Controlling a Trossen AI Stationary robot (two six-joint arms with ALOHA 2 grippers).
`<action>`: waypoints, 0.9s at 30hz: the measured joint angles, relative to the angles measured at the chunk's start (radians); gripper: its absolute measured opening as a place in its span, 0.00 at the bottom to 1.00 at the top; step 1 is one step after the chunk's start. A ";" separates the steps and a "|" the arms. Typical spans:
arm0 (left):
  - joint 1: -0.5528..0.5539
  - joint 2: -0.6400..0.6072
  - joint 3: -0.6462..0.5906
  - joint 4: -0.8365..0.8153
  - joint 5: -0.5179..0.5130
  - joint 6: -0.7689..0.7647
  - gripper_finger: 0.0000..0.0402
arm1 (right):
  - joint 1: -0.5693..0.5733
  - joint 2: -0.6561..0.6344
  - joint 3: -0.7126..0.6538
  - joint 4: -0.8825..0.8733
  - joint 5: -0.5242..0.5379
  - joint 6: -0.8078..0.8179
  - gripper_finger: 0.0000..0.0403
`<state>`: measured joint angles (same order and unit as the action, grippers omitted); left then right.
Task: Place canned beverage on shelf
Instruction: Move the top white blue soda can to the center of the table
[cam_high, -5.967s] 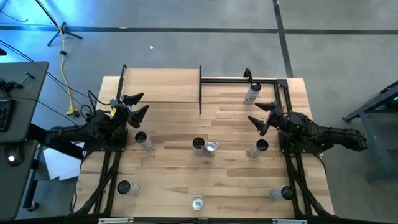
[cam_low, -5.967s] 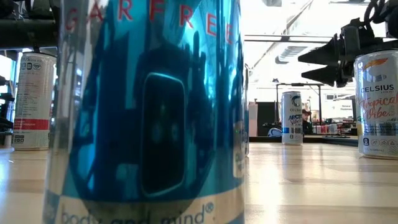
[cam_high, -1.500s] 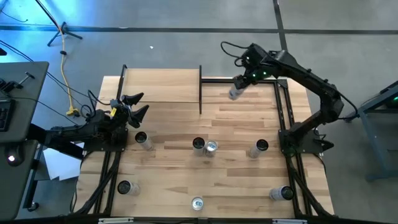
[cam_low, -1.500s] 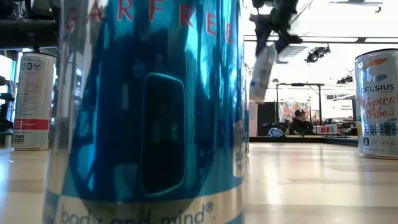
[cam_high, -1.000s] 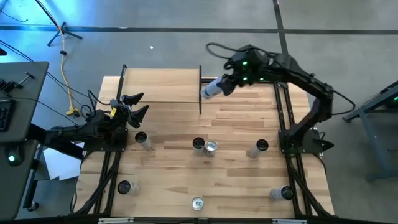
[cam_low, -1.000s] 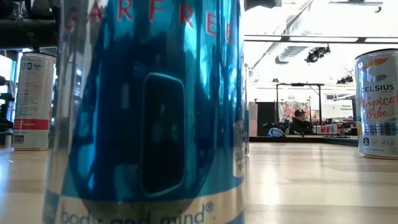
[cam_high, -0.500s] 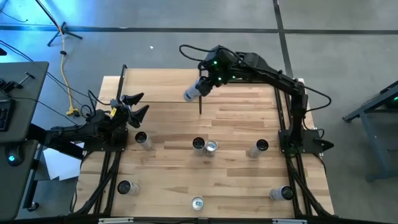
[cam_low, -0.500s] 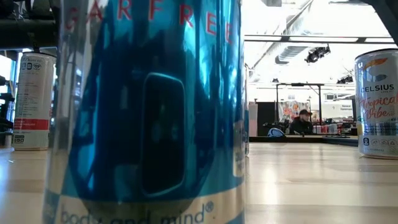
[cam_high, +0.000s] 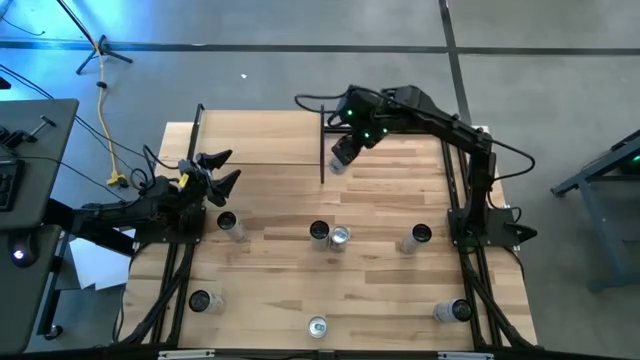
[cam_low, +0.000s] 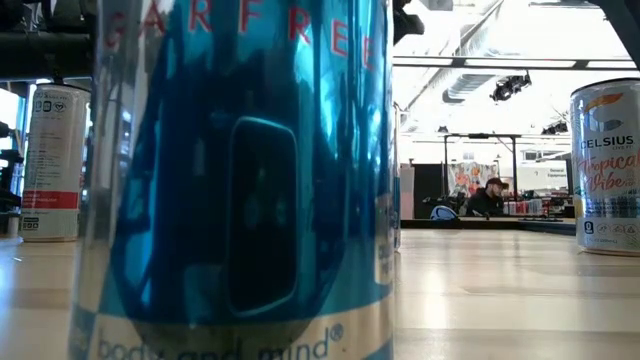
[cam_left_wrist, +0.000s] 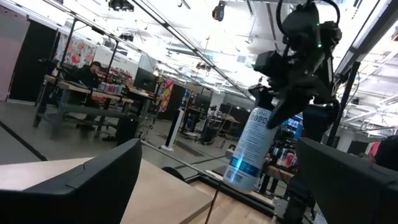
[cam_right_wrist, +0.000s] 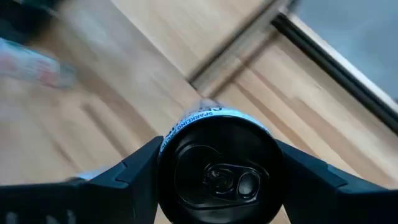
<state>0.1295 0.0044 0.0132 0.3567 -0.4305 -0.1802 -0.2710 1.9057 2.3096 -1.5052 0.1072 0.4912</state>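
Observation:
A white-and-blue canned beverage (cam_high: 338, 163) hangs in the air, with my right gripper (cam_high: 344, 150) shut on it. It is just right of the black post (cam_high: 322, 150) at the right end of the shelf (cam_high: 260, 135), a pale board at the table's far side. The left wrist view shows the can (cam_left_wrist: 247, 152) below that gripper (cam_left_wrist: 283, 102). The right wrist view looks down on the can's top (cam_right_wrist: 217, 177). My left gripper (cam_high: 218, 170) rests open at the table's left side, holding nothing. My right gripper pinches the can's side wall just under its top rim (cam_right_wrist: 166, 155), one finger (cam_right_wrist: 134, 171) on each side. The fingers come from above, slanting down. The can hangs below them, a little tilted, lifted clear of table and shelf.
Several cans stand on the plank table: one near my left gripper (cam_high: 229, 225), a pair at the middle (cam_high: 328, 235), one on the right (cam_high: 418, 236), others along the near edge (cam_high: 317, 326). A bare black frame (cam_high: 452, 160) stands at the far right. A big blue can (cam_low: 240, 180) fills the low view.
My right gripper swung with the can toward the table's left, over the shelf's right end. It then came back toward the near edge and down beside the post, tipping further downward. The can, slanted before, now hangs closer to upright.

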 joint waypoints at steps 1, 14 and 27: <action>0.000 0.000 0.000 -0.001 0.000 0.000 1.00 | 0.011 0.000 0.000 -0.005 0.019 0.003 0.60; 0.000 0.000 0.000 -0.002 0.001 0.000 1.00 | 0.111 0.081 0.000 0.058 0.039 -0.018 0.60; 0.000 0.000 0.000 -0.002 0.001 0.000 1.00 | 0.131 0.300 -0.001 0.254 -0.067 -0.139 0.60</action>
<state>0.1295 0.0044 0.0129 0.3546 -0.4294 -0.1802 -0.1402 2.2056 2.3085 -1.2509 0.0404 0.3525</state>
